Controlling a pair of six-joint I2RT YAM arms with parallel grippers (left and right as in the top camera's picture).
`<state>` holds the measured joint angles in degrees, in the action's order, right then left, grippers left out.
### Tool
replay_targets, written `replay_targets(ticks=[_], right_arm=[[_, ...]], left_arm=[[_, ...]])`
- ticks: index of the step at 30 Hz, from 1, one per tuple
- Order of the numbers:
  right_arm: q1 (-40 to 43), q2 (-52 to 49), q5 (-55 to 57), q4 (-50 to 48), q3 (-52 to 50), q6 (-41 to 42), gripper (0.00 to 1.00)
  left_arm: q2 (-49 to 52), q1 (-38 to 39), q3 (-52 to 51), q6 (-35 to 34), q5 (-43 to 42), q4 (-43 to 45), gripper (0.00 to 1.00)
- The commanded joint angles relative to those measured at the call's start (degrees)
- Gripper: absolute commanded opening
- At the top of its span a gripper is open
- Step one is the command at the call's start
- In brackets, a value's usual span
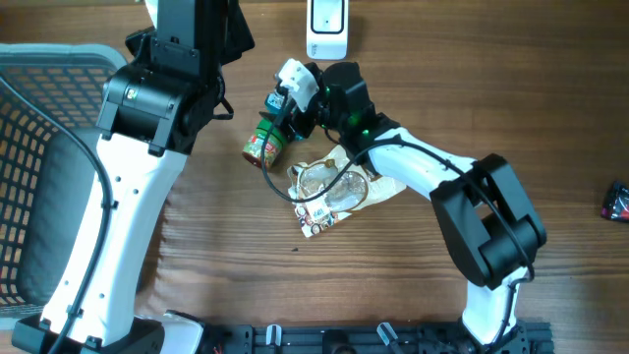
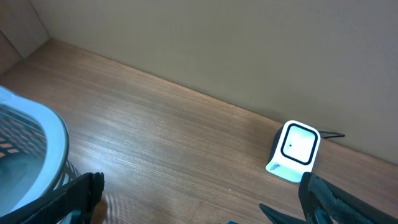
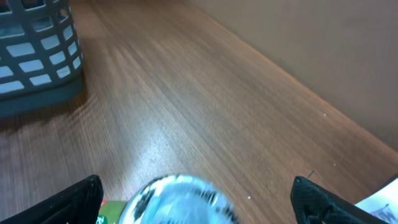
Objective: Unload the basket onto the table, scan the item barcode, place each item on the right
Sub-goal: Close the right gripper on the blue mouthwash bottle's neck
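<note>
Step in hand: pickup, not scan yet. My right hand (image 3: 196, 193) is at the shiny blue item beside the jar (image 1: 263, 146), fingers wide apart. In the right wrist view the shiny blue item sits between them, blurred. No contact on either side that I can see, so nothing is gripped.

My left hand (image 2: 200, 186) is idle and empty, fingers apart, up by the basket (image 1: 39, 147) and looking toward the scanner (image 2: 293, 151).

The jar has a green and red label. It's on the surface (image 1: 393, 295), near centre, just beside a crumpled packet (image 1: 329, 192). It's lying over on its side. The scanner stands at the far edge of the surface, a little beyond the jar. A small dark item (image 1: 616, 202) is at the right edge, well apart and not involved.

No barcode is visible in any view.

Progress, my judgement: early. Nothing is lifted and nothing has been shown to the scanner.

Next move as I read it:
- Settle over the shiny blue item and bring the fingers together on it.
- Lift it clear of the packet.
- Carry it to the scanner and turn it until the barcode side of the label faces the scanner's window.

The round glossy blue item looks likely to slip, so the grip should be centred.
</note>
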<state>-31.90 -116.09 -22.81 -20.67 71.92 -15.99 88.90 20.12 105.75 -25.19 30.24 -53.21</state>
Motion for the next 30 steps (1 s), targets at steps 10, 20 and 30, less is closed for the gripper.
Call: replay_targets(ticks=[10,20,30], right_arm=[[-0.2,-3.7,1.4,0.3,3.2,-0.5,0.87],[-0.2,-3.7,1.4,1.8,3.2,-0.3,0.68],[-0.1,-3.7,1.0,3.1,3.2,-0.3,0.56]], left_arm=[[-1.2,-0.2,0.4,-0.6,1.6,0.0,1.0],[-1.2,-0.2,0.4,-0.6,1.6,0.0,1.0],[-1.2,-0.2,0.4,-0.6,1.6,-0.1,1.0]])
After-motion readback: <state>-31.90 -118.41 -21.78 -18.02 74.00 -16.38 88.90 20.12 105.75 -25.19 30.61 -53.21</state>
